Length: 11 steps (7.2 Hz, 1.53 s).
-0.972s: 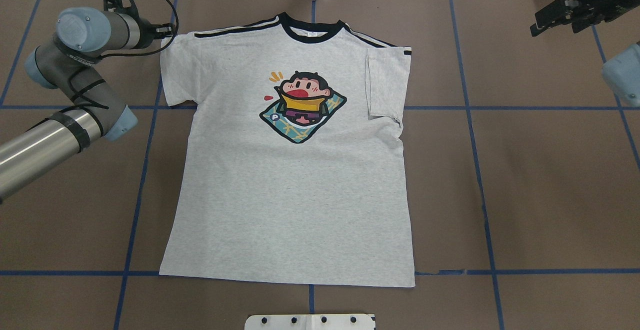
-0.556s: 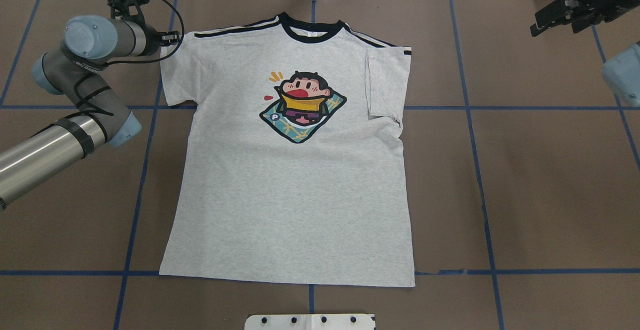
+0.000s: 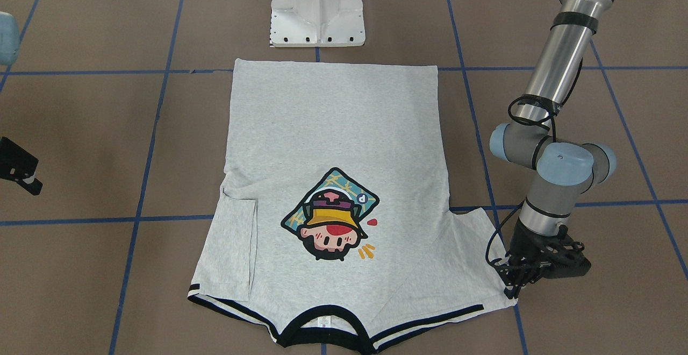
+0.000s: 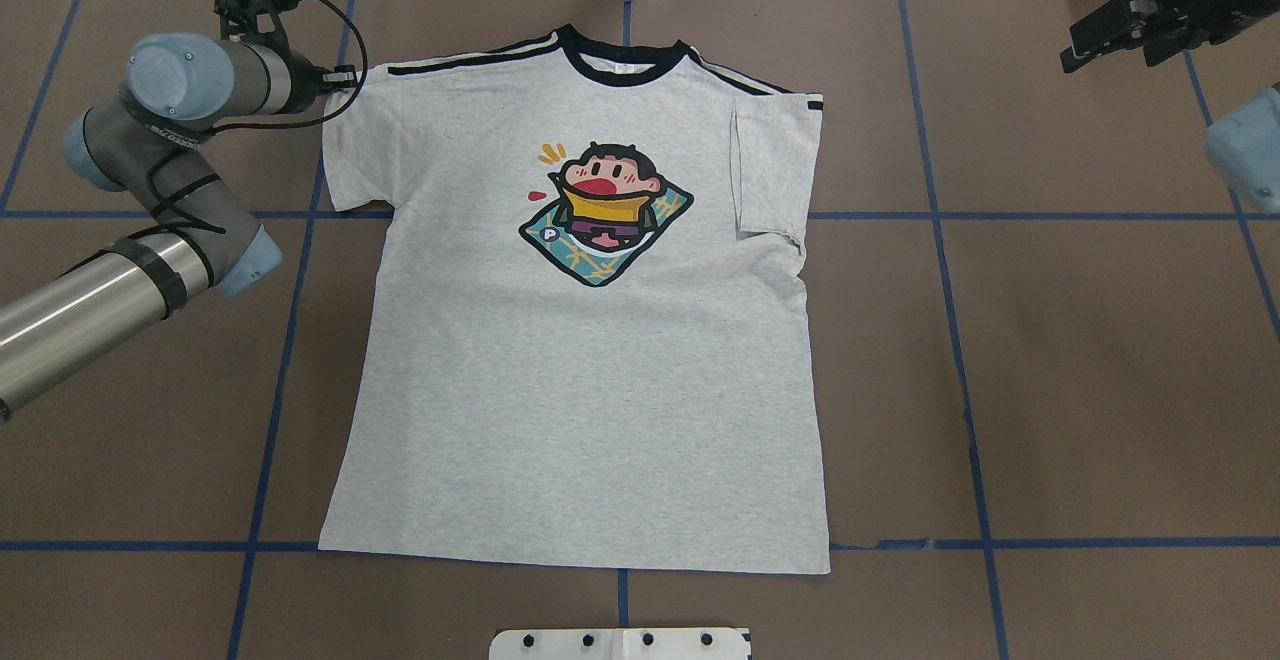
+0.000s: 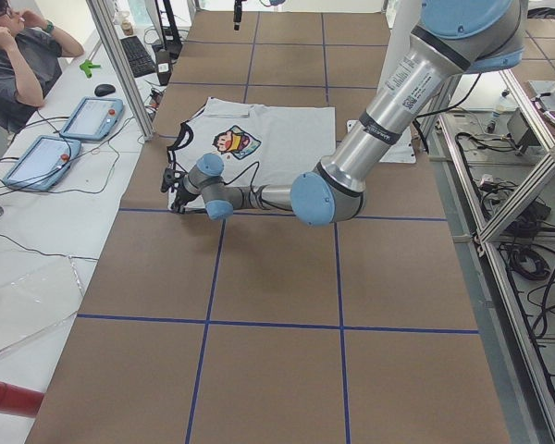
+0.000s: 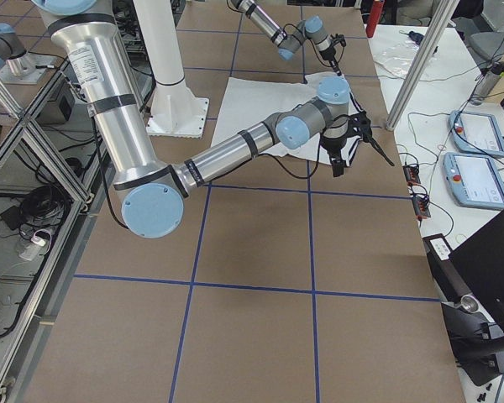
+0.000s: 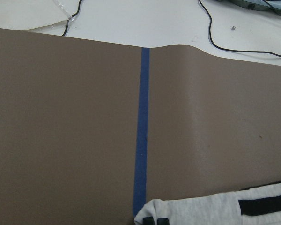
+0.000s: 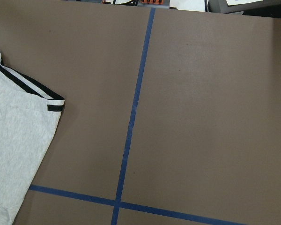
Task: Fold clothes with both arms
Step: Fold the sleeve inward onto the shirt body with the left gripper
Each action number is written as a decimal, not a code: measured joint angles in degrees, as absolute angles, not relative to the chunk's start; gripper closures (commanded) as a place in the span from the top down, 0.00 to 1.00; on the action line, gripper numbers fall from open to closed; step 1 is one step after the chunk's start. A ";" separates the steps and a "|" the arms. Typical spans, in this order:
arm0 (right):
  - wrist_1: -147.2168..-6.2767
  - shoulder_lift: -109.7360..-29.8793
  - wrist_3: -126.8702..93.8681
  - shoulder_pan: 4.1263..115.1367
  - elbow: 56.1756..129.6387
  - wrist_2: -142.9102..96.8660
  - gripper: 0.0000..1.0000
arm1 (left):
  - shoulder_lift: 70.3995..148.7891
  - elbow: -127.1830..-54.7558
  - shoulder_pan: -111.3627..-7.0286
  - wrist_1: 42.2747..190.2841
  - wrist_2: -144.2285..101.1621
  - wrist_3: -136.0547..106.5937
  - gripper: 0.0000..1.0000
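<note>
the grey t-shirt point(image 4: 590, 380) lies flat and print-up in the middle of the table point(image 4: 1050, 340), collar toward the far edge and hem toward the robot's edge. the sleeve on the robot's right point(image 4: 768, 165) is already folded in over the body. the other sleeve point(image 4: 350, 150) lies spread out.

the left gripper point(image 3: 513, 285) sits low at the outer corner of that spread sleeve, right by the striped shoulder. its fingers are closing on the cloth. the front view shows them only as a dark tangle at the hem, and the left wrist view catches just their tips on the sleeve end at its bottom edge. the right gripper point(image 4: 1108, 58) hangs well off near the far right corner of the table, fingers spread apart and holding nothing.

the likely next step is folding this sleeve inward, and that has several risks:
- the fingers may catch only the top layer, or miss the thin edge, so the sleeve slips out partway.
- nothing pins the shirt, so a sideways pull could drag the whole body and undo the finished fold.
- a grip this near the shoulder corner could leave the crease slanted.
- pressing too low may snag the brown table covering.
</note>
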<state>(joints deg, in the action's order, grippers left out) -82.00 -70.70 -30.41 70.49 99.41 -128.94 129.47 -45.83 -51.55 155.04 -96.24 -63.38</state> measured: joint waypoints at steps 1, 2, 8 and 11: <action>-82.00 -70.68 -30.41 70.49 99.41 -128.93 1.00 | 129.47 -46.50 -51.64 154.96 -96.24 -63.21 0.00; -82.00 -70.69 -30.41 70.49 99.41 -128.94 1.00 | 129.46 -47.96 -51.69 154.61 -96.26 -62.90 0.00; -82.00 -70.82 -30.52 70.49 99.18 -128.87 1.00 | 137.90 -55.37 -47.41 130.76 -90.71 -67.42 0.00; -81.92 -70.84 -30.53 70.46 98.69 -128.93 1.00 | 143.32 -52.24 -44.14 126.26 -89.20 -71.86 0.22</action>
<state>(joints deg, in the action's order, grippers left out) -81.92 -70.84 -30.53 70.46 98.69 -128.93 143.32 -52.24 -44.14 126.26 -89.20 -71.86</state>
